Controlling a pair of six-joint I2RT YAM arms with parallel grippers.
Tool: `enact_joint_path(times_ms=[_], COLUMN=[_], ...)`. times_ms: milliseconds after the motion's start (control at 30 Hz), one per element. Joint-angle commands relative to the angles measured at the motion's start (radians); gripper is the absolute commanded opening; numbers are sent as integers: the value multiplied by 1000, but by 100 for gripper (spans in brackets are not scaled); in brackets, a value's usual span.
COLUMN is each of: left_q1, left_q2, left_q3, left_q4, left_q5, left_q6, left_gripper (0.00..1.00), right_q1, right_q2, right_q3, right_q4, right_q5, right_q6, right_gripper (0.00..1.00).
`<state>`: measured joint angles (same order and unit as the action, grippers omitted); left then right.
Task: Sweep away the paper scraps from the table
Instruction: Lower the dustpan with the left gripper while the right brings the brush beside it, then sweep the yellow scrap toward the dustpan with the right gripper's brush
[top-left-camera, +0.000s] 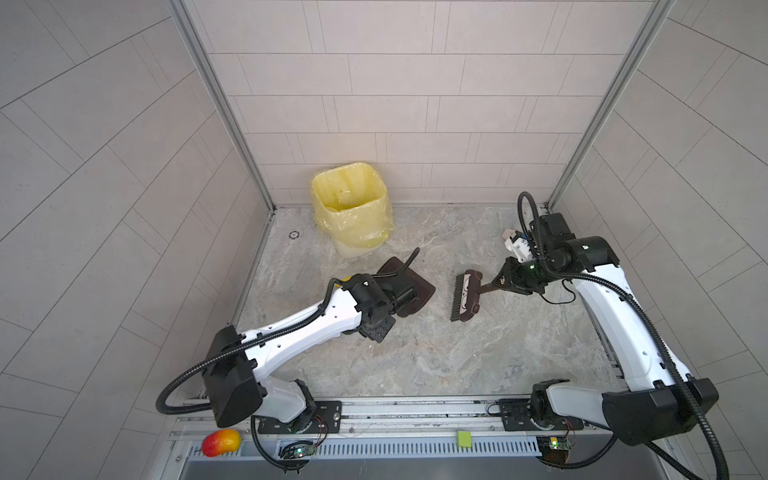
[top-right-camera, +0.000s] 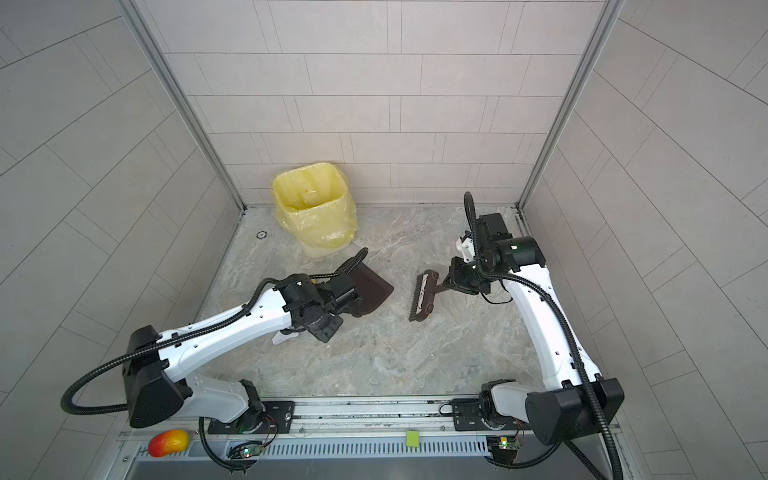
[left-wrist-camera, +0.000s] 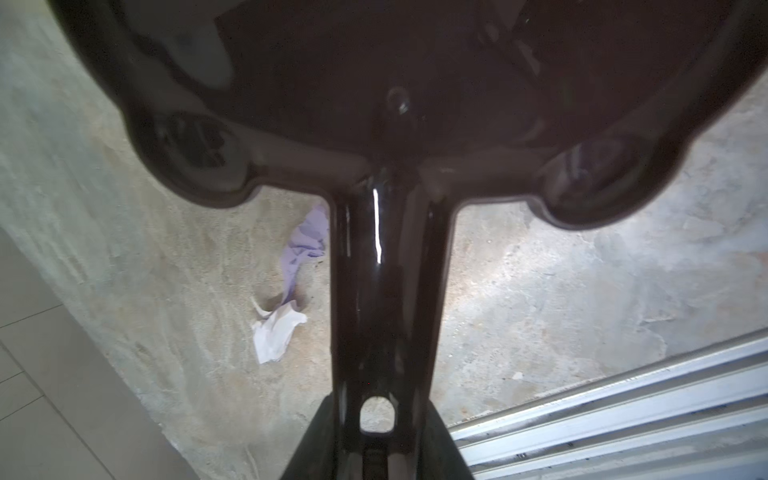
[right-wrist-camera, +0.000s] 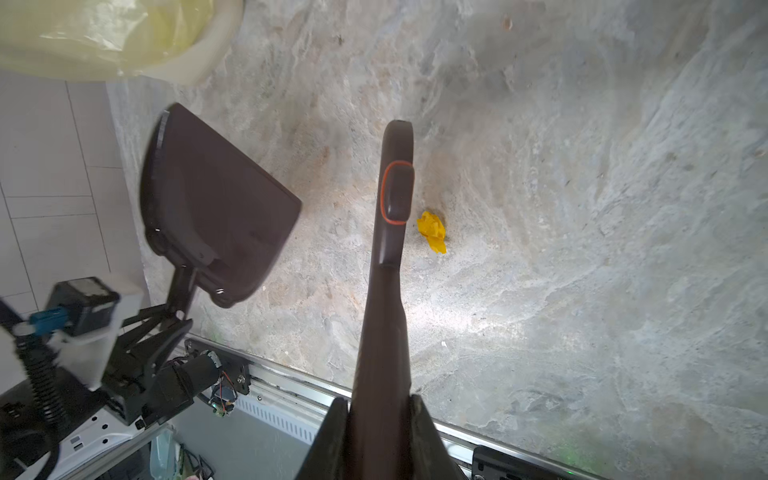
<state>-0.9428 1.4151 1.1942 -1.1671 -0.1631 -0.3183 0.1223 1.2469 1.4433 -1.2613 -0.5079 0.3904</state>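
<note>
Left claw (left-wrist-camera: 376, 449) clamps the dustpan (top-left-camera: 422, 290) handle, right claw (right-wrist-camera: 380, 440) the brush (top-left-camera: 467, 293) (both mid-frame). Risk: yellow scrap (right-wrist-camera: 432, 230) sits behind the bristles (top-left-camera: 457, 297); a panward stroke leaves it.

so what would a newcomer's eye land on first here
The yellow-lined bin stands at the back of the table, against the wall. Mid-table, a dark dustpan held from the left faces a brush held from the right. In the right wrist view a yellow scrap lies close beside the brush.
</note>
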Motion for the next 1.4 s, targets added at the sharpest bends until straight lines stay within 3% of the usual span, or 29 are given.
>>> enact_joint_path(times_ms=[0, 367, 767, 1367], left_q1=[-23, -103, -134, -155], left_q2=[-5, 107, 169, 305], left_q3=[-39, -68, -83, 24], left_q4=[67, 174, 214, 185], left_q5=[72, 199, 215, 128], left_q6=[-23, 44, 137, 191], left_gripper=[0, 0, 0, 0], right_q1=[-4, 56, 253, 315], right_q2=[-53, 73, 213, 381], right_q3=[43, 223, 282, 344], right_q4=[-51, -162, -235, -308], right_q5=[88, 314, 562, 590], right_q6=[-68, -300, -388, -387], right_gripper=[0, 0, 0, 0])
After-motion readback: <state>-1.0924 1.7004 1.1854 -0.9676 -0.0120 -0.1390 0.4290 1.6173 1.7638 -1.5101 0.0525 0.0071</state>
